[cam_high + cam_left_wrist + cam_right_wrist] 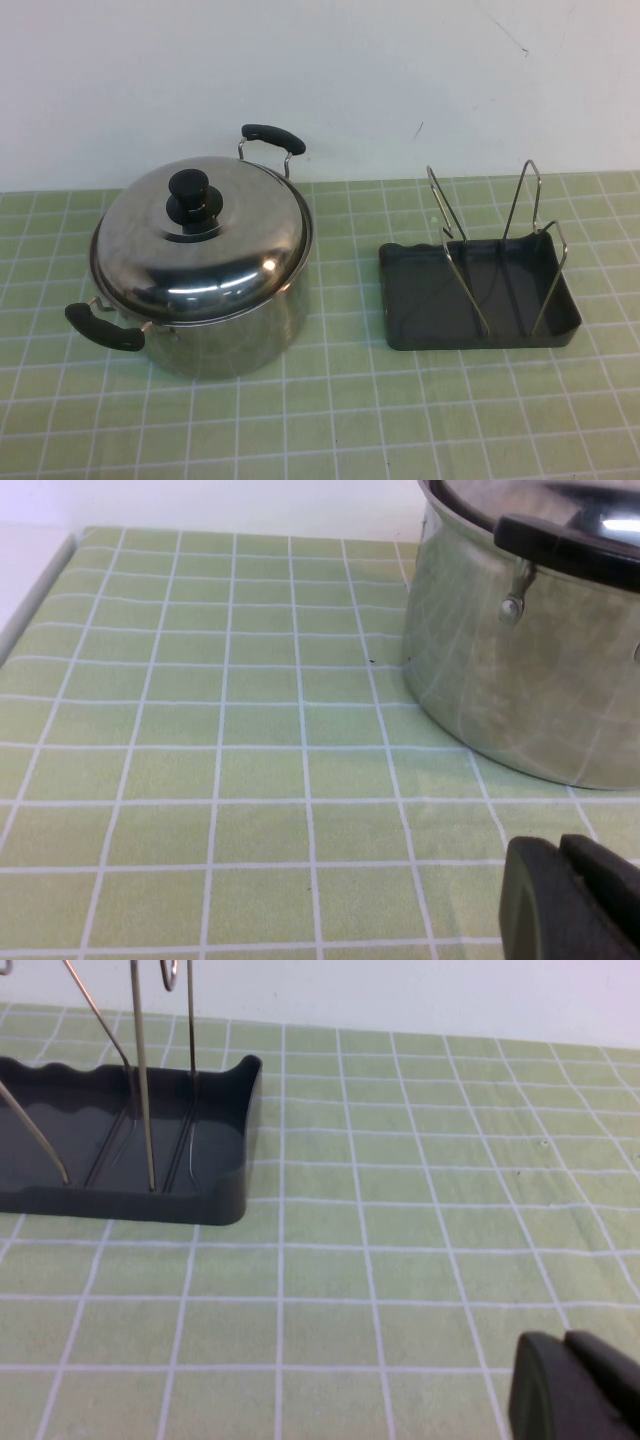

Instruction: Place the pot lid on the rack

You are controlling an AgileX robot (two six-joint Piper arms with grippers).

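Note:
The shiny steel pot lid (215, 250) with its black knob (194, 199) rests on the steel pot (225, 330) at the table's left. The dark grey rack (478, 295) with upright wire loops (536, 215) stands at the right. Neither arm shows in the high view. In the left wrist view my left gripper (565, 852) is shut and empty, low over the mat, apart from the pot (520, 670); the lid's rim (560, 502) shows. In the right wrist view my right gripper (565, 1345) is shut and empty, apart from the rack (150, 1160).
The pot has two black handles (103, 327), one at the front left and one at the back (272, 137). A green tiled mat (350, 420) covers the table; a white wall (400, 70) stands behind it. Open mat lies between pot and rack.

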